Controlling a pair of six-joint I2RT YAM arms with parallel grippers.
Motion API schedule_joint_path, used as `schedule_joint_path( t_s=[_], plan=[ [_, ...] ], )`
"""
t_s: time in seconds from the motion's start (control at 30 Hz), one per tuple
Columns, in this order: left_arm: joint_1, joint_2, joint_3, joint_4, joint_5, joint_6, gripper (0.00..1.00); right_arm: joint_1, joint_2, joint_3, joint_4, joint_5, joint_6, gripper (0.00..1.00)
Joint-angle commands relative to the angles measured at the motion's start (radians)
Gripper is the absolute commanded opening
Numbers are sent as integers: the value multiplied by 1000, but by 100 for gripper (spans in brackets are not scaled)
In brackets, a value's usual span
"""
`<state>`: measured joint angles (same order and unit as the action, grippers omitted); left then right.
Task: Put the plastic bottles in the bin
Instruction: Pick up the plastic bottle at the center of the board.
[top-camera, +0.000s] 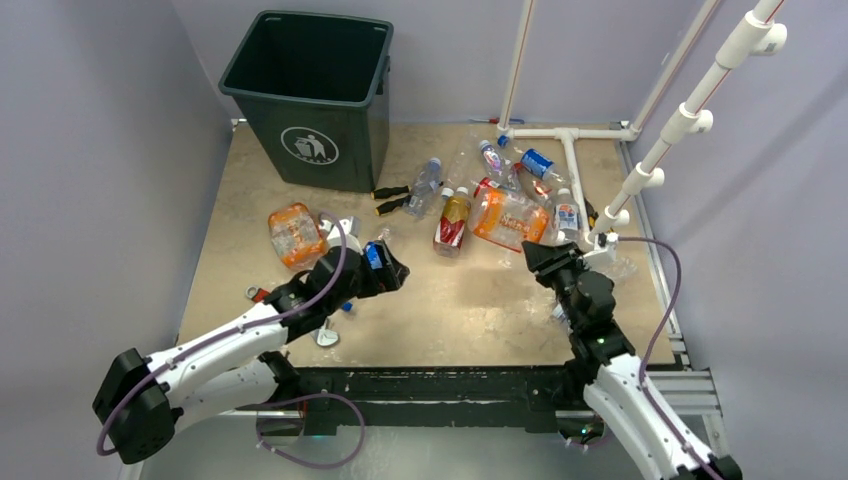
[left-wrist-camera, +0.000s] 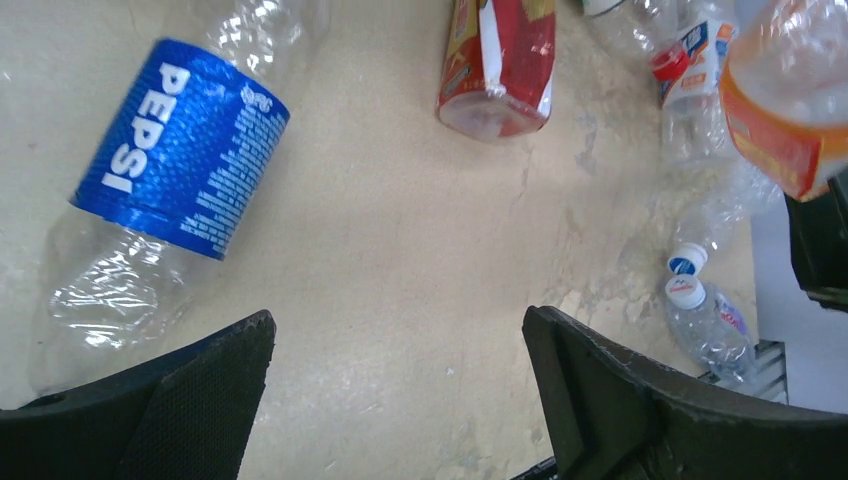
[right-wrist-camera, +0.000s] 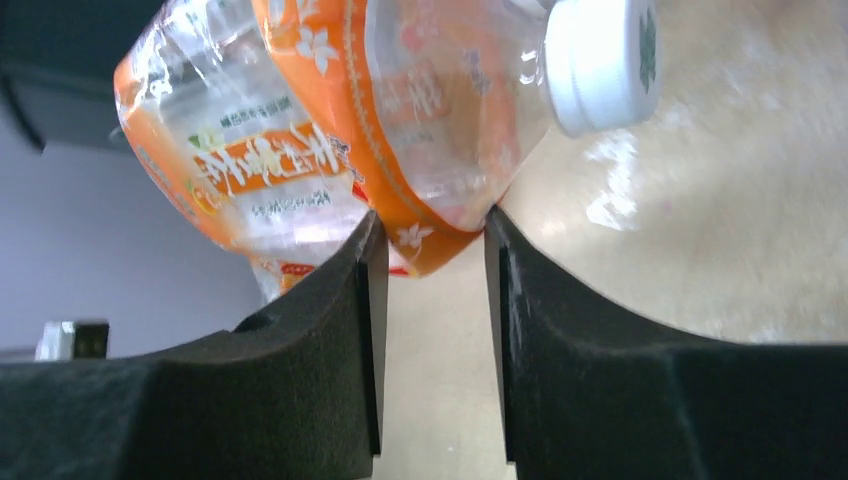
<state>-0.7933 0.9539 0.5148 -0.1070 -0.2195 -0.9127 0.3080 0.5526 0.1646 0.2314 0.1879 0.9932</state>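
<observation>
Bottle of clear plastic (right-wrist-camera: 300, 120), orange-labelled and white-capped, is gripped by the right claw (right-wrist-camera: 428, 225). The left claw (left-wrist-camera: 400, 340) is held open above the beige table (left-wrist-camera: 400, 230), a blue-labelled clear bottle (left-wrist-camera: 180, 150) at its ten o'clock. The dark green square bin (top-camera: 330, 140) is set at the table's eleven o'clock.

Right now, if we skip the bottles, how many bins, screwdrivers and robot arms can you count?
Bins: 1
Screwdrivers: 2
Robot arms: 2
Total: 5
</observation>
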Motion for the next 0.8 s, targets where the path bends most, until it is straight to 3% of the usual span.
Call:
schedule_joint_path(
  t_s=[0.0,0.1,0.2,0.3,0.4,0.53,0.63,0.77],
  plan=[
    [-2,-74,153,-94,-132,98,97,16,-125,125,-135,-272,-298,29],
    [-1,-144,234,-61,-130,259,99,27,-94,211,-202,-451,-433,27],
    [-3,-188,304,27,18,566,98,88,9,291,-210,-561,-508,27],
    [-3,-166,499,-114,134,742,99,267,116,384,-229,-484,-592,27],
    [-2,-86,692,-310,345,853,99,452,221,484,-289,-349,-674,27],
    [-1,9,844,-523,446,884,99,594,281,554,-308,-224,-745,27],
    [-2,32,860,-581,409,852,99,638,283,572,-310,-191,-775,27],
    [-2,65,869,-645,465,801,99,671,300,607,-335,-191,-810,27]
  ],
)
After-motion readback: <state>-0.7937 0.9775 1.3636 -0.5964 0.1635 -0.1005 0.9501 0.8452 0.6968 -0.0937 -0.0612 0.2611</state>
